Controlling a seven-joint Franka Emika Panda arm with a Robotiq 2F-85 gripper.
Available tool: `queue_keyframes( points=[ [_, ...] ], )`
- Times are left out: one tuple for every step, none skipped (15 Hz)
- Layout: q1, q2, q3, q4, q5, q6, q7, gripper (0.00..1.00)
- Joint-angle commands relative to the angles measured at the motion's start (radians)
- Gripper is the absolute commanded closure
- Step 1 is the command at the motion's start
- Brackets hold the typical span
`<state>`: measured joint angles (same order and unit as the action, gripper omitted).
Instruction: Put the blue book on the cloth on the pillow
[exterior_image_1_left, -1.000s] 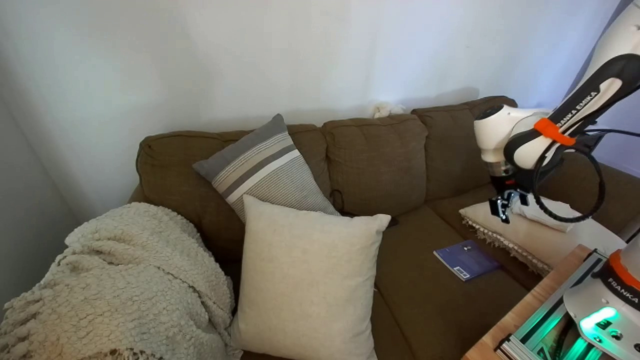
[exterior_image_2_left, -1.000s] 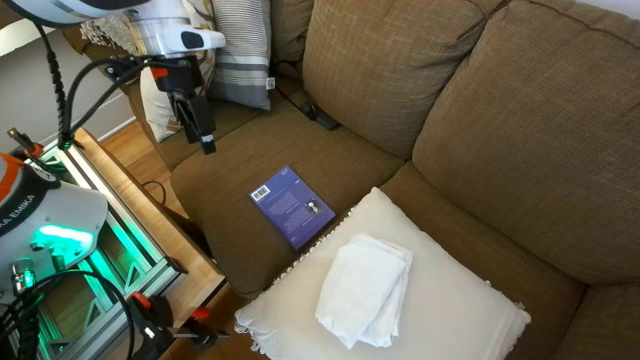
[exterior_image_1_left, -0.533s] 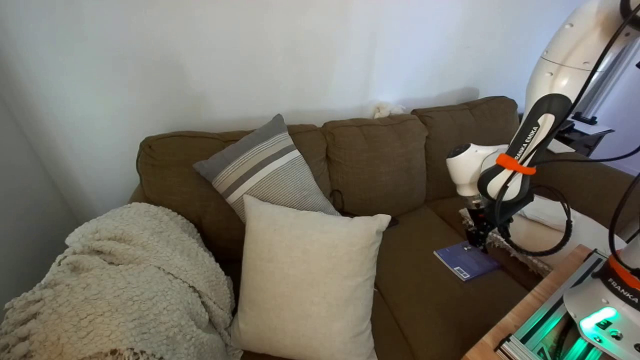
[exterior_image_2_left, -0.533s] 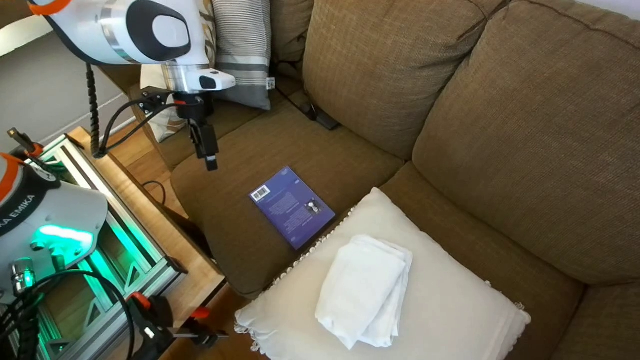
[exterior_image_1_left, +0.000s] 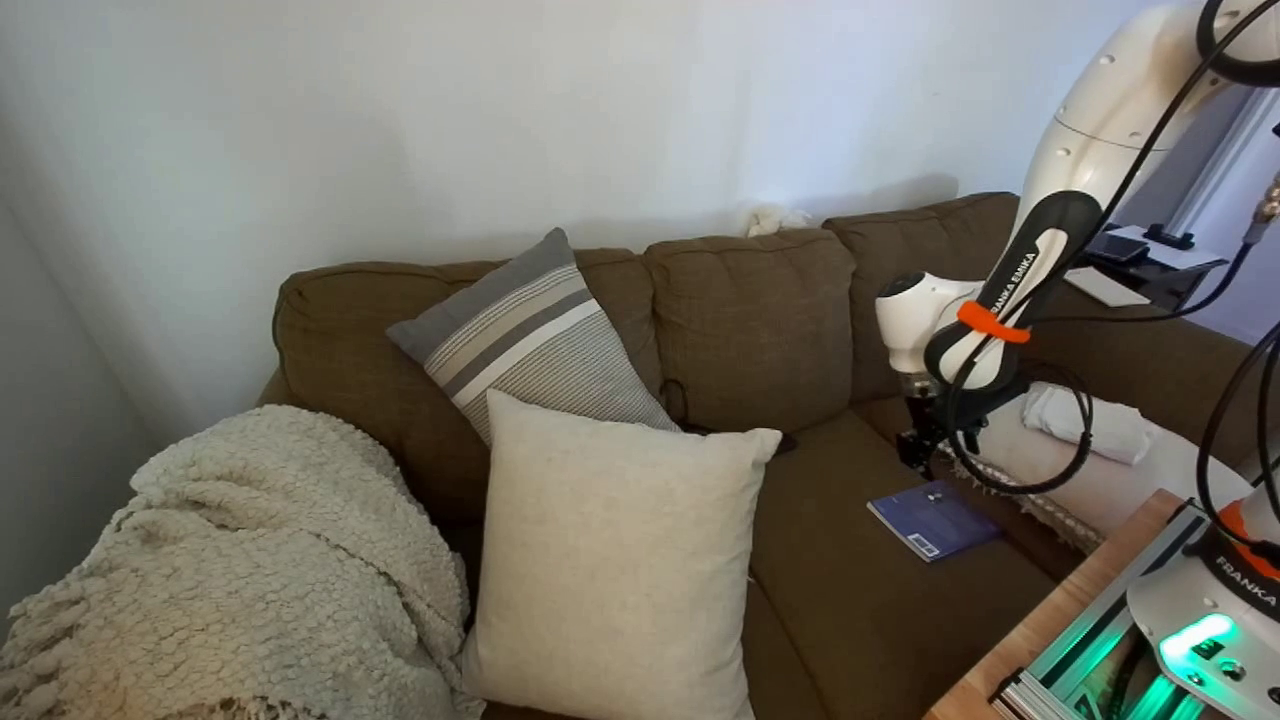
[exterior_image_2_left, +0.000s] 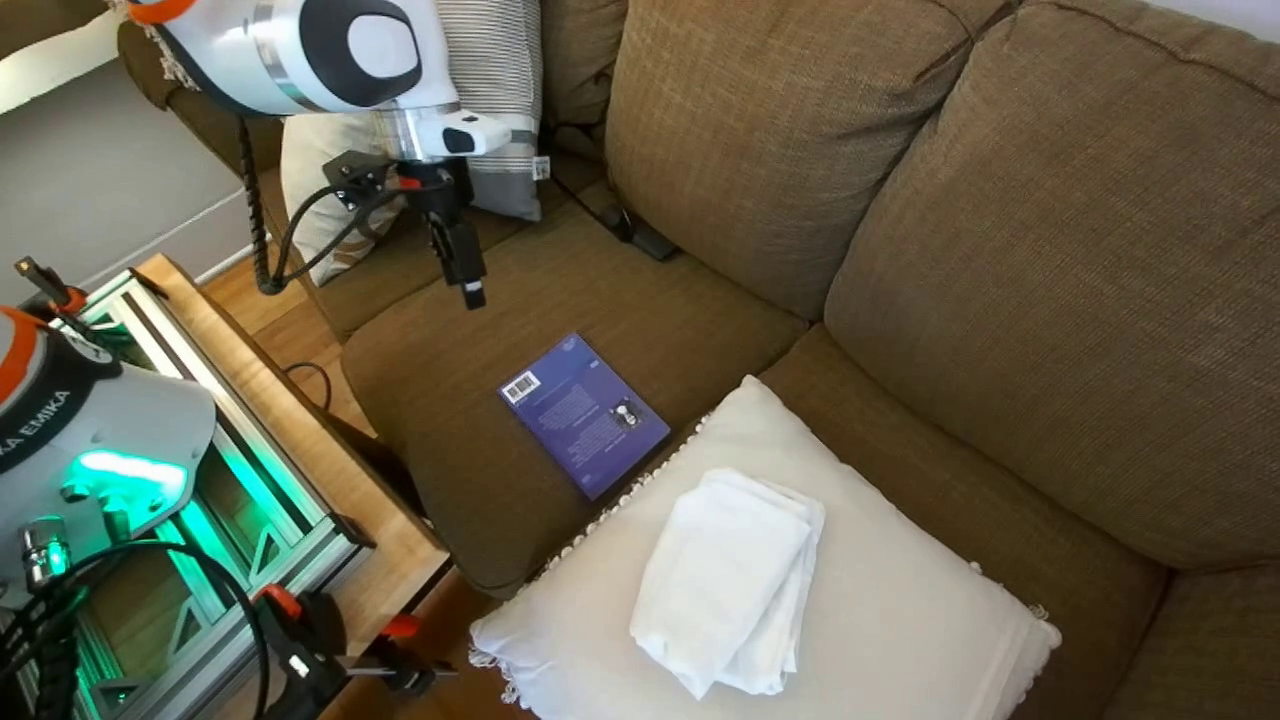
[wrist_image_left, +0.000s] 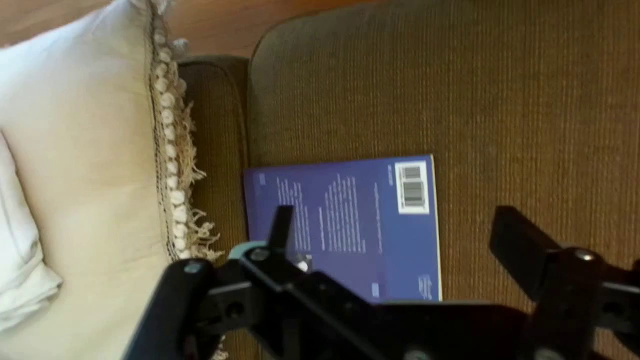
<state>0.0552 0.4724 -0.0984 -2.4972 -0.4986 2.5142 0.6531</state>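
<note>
The blue book (exterior_image_2_left: 583, 415) lies flat, barcode side up, on the brown sofa seat. It also shows in an exterior view (exterior_image_1_left: 935, 522) and in the wrist view (wrist_image_left: 370, 210). The white folded cloth (exterior_image_2_left: 725, 580) lies on the cream pillow (exterior_image_2_left: 900, 630) beside the book. Cloth (wrist_image_left: 20, 255) and fringed pillow (wrist_image_left: 100, 140) are at the left of the wrist view. My gripper (wrist_image_left: 395, 222) is open and empty, above the seat and apart from the book. In the wrist view one finger overlaps the book and the other is over bare seat. In both exterior views (exterior_image_1_left: 915, 457) (exterior_image_2_left: 474, 292) it hangs pointing down.
The sofa backrest cushions (exterior_image_2_left: 760, 130) rise behind the book. A wooden table (exterior_image_2_left: 400, 530) with the robot base stands in front of the seat. A large cream pillow (exterior_image_1_left: 620, 560), a striped pillow (exterior_image_1_left: 540, 340) and a fluffy blanket (exterior_image_1_left: 250, 560) are at the sofa's far end.
The gripper came down toward the seat, then shifted toward the backrest. Book, cloth and pillow have not moved.
</note>
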Motion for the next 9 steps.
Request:
queue_keyframes(
  points=[
    [0.048, 0.169, -0.049, 0.175, 0.058, 0.057, -0.019, 0.00],
    [0.053, 0.216, -0.048, 0.223, 0.073, 0.050, -0.045, 0.00],
    [0.060, 0.260, -0.047, 0.264, 0.083, 0.043, -0.071, 0.00],
    [0.081, 0.297, -0.059, 0.296, 0.080, 0.031, -0.079, 0.00],
    [0.103, 0.329, -0.074, 0.320, 0.078, 0.028, -0.081, 0.00],
    [0.126, 0.359, -0.093, 0.335, 0.076, 0.016, -0.072, 0.00],
    [0.147, 0.388, -0.111, 0.349, 0.073, 0.012, -0.066, 0.00],
    [0.166, 0.412, -0.129, 0.352, 0.075, 0.011, -0.056, 0.00],
    [0.189, 0.434, -0.150, 0.350, 0.075, 0.016, -0.040, 0.00]
  ],
)
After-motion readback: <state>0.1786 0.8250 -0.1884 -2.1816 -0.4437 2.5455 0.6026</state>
